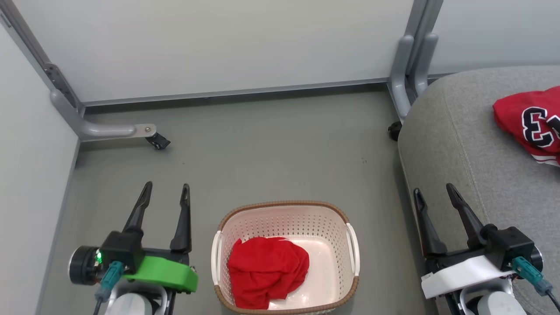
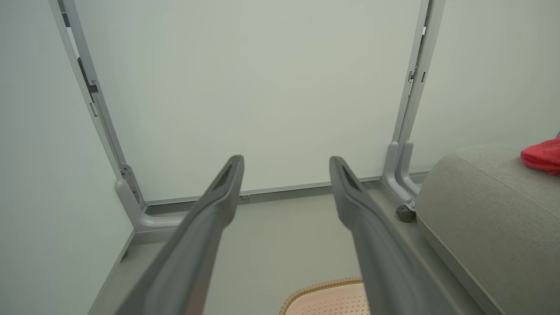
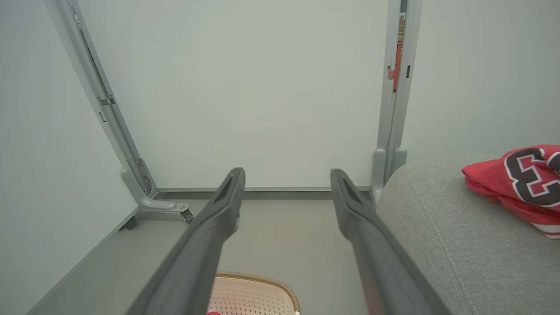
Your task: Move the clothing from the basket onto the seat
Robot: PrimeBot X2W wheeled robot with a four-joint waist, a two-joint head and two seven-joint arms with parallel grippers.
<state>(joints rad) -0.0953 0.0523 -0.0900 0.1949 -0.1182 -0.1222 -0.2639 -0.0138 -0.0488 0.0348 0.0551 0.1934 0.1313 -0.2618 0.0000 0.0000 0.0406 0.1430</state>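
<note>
Fingers of left gripper (image 1: 167, 185) and right gripper (image 1: 433, 188) stood spread, empty. One red garment (image 1: 267, 271) lay in basket (image 1: 284, 204) between them; jersey (image 1: 531, 122) lay on seat (image 1: 459, 153), far right.

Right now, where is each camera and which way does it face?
Head view: on the head, facing down at the basket; left gripper and right gripper show, open.
Left wrist view: on that wrist, facing the wall along its fingers.
Right wrist view: likewise, facing the wall along its fingers.
Shared: both wrist views show the basket rim and sofa.
</note>
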